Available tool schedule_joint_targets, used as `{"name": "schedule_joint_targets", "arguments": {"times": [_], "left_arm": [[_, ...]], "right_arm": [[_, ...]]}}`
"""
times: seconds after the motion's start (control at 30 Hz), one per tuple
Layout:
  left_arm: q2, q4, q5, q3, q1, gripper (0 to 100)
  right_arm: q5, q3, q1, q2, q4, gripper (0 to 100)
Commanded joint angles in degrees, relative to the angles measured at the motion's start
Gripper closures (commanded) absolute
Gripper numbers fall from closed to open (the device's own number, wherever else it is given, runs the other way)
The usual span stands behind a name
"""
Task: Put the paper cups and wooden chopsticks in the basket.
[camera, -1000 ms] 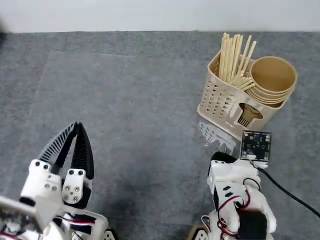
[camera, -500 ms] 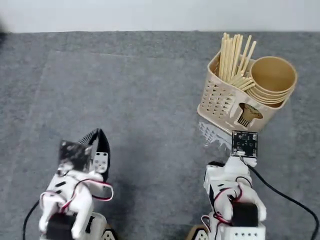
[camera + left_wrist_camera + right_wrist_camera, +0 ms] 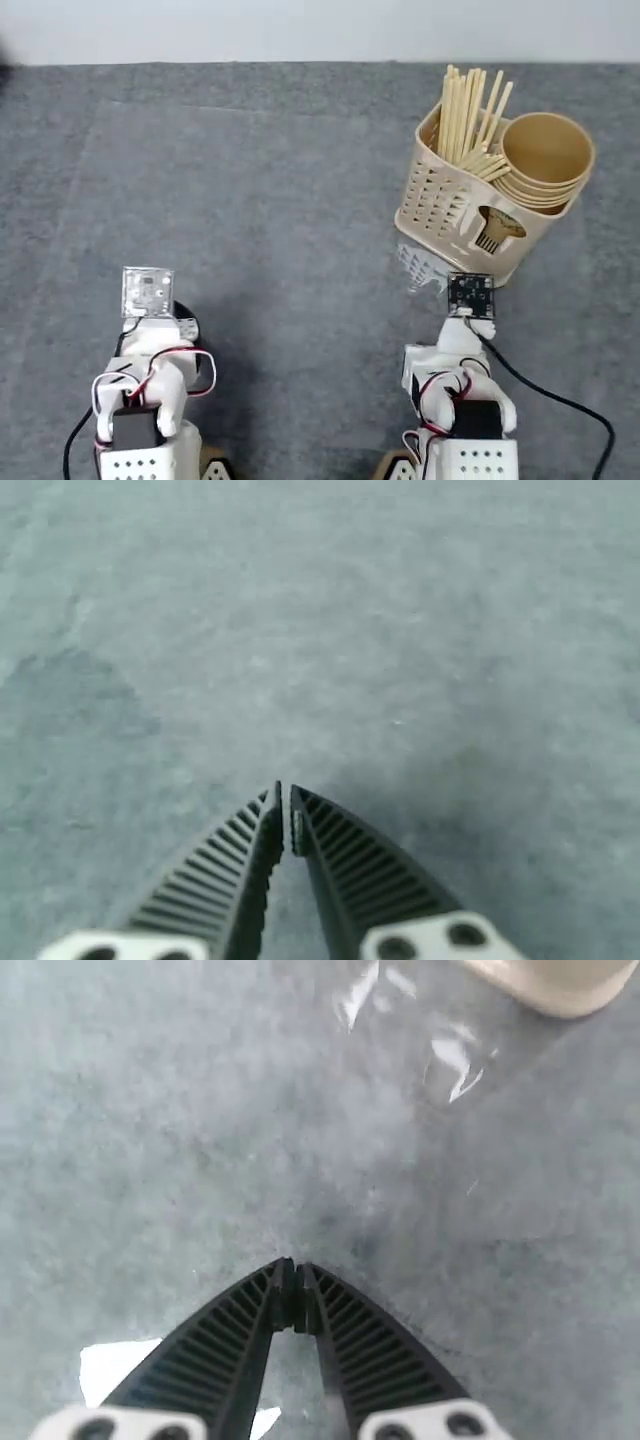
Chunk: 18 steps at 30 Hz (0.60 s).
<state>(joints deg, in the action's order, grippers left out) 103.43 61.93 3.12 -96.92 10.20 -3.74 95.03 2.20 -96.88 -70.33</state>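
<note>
Cups [image 3: 546, 152] and chopsticks [image 3: 462, 110] stand in basket [image 3: 438, 200], far right. We judge cups light, crushable: pinch rim; chopsticks stiff, slim: take mid-length. Left gripper [image 3: 285, 815], right gripper [image 3: 291, 1292] both pinched together, empty.

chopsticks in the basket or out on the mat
In: the chopsticks stand bundled in one compartment of the basket, next to the stacked paper cups.

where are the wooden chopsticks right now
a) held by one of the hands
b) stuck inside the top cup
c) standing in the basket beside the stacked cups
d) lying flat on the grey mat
c: the wooden chopsticks stand on end in the basket, in the compartment next to the stacked paper cups.
</note>
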Motion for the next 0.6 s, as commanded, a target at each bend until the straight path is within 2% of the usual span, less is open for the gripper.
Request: {"name": "schedule_joint_targets", "arguments": {"times": [0.0,0.23,0.57], "left_arm": [[0.88,-0.70,-0.44,0.48,2.20,99],[0.88,10.02,-0.44,0.48,2.99,99],[0.88,10.37,0.00,0.48,7.21,99]], "right_arm": [[1.76,0.00,0.57,0.75,1.54,99.0],[2.02,0.53,0.13,0.75,1.27,99.0],[2.02,0.53,0.04,0.75,1.27,99.0]]}}
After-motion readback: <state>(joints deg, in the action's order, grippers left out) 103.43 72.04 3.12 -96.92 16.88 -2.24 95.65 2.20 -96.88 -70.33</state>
